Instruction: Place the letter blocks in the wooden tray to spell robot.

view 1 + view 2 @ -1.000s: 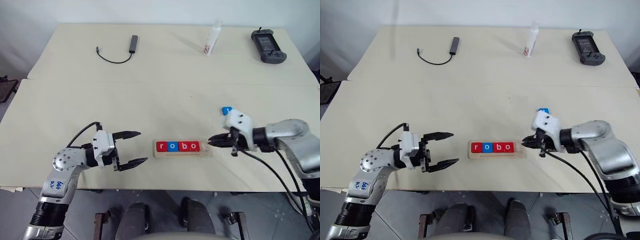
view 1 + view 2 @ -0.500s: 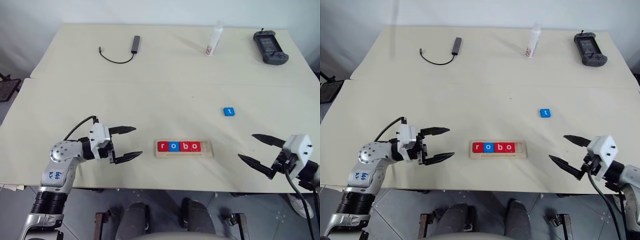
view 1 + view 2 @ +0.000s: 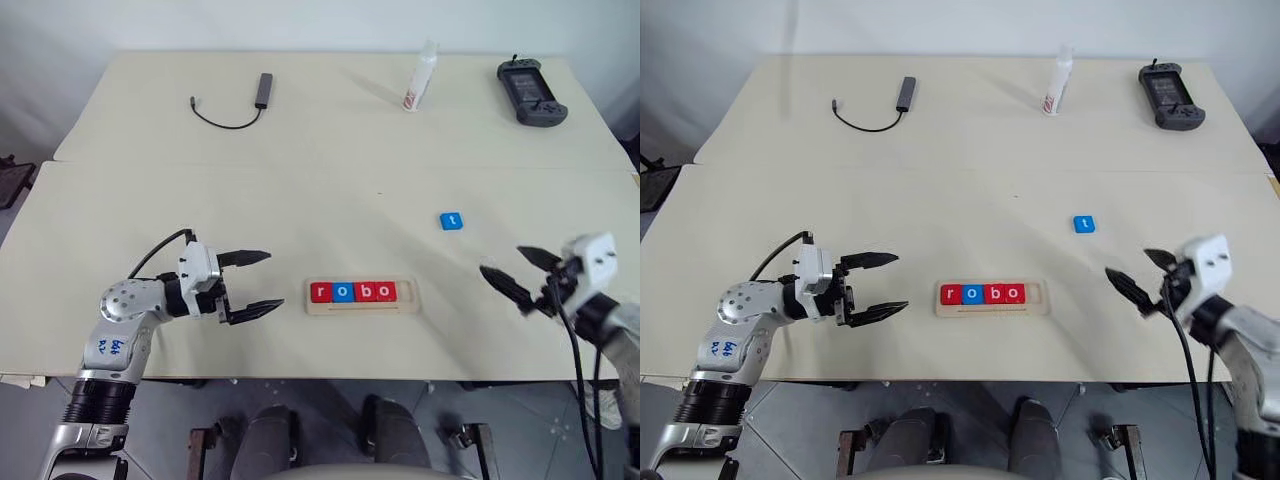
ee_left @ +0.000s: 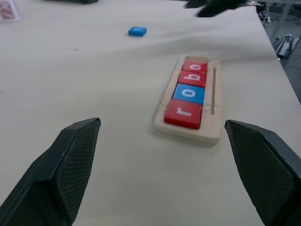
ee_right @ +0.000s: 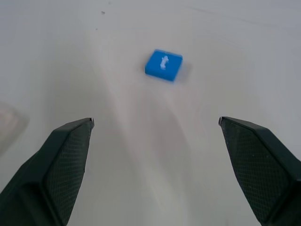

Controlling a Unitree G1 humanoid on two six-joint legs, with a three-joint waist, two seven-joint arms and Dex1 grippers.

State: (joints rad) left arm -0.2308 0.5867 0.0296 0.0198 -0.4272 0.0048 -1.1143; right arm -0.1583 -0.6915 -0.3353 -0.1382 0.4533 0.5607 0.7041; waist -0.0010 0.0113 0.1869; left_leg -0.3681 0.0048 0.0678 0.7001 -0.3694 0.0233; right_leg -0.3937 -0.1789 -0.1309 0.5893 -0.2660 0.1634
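The wooden tray lies near the table's front edge and holds several letter blocks reading r, o, b, o, with its right end bare. A blue t block lies flat on the table behind and to the right of the tray; it also shows ahead of my right gripper's fingers. My left gripper stands open to the left of the tray, holding nothing. Right of the tray, my right gripper is open and empty, nearer the front edge than the t block.
At the back of the table lie a black cable with an adapter, a white spray bottle and a black handheld controller. A seam runs across the table between those things and the tray.
My right gripper drew back to the right from the tray's right end and opened wide, then turned toward the t block. The left gripper has barely moved.
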